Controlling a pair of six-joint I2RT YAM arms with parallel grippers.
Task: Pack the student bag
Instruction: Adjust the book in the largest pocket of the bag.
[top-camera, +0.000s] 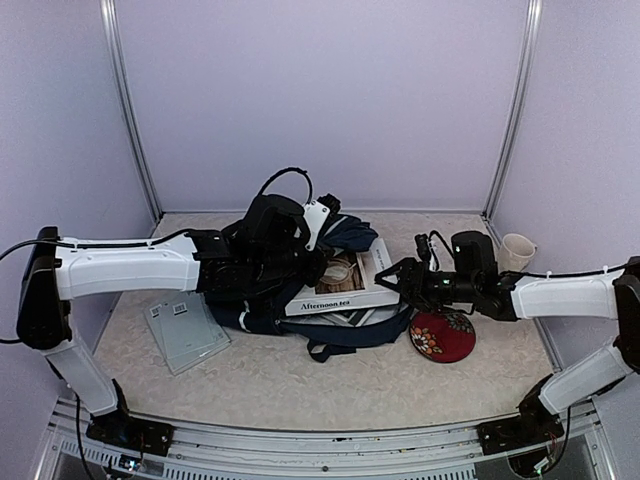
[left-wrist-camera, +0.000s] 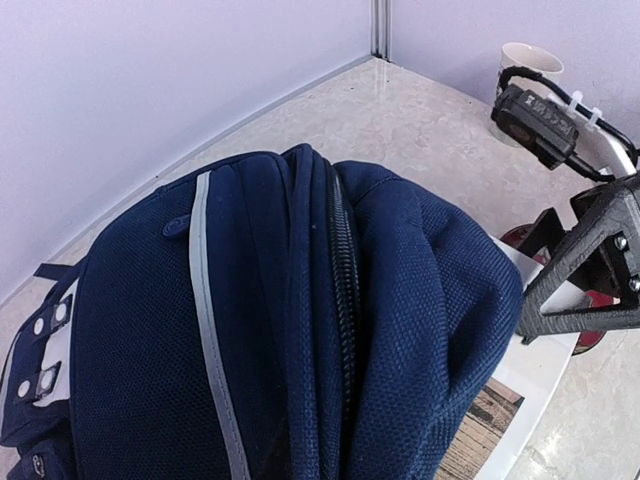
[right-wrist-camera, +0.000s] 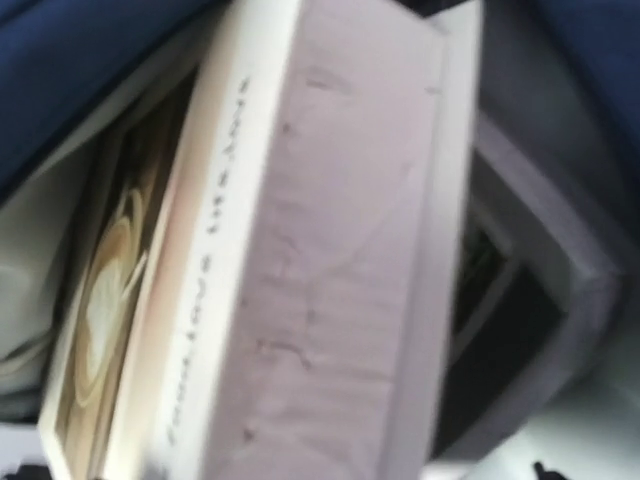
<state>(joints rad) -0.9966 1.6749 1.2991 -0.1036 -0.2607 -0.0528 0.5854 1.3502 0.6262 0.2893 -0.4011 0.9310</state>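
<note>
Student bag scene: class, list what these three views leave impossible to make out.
Left gripper fingertips: buried in student bag fabric, top and left wrist views.
Book spine lettering: blurred, right wrist view.
Bag's inside: covered by the book, top view.

We count one dark navy fabric backpack at centre. There are two books: a white hardcover book and a grey book beneath it. We also count one round red floral disc at four o'clock, one white ceramic cup at three o'clock and one flat grey folder at eight o'clock.
</note>
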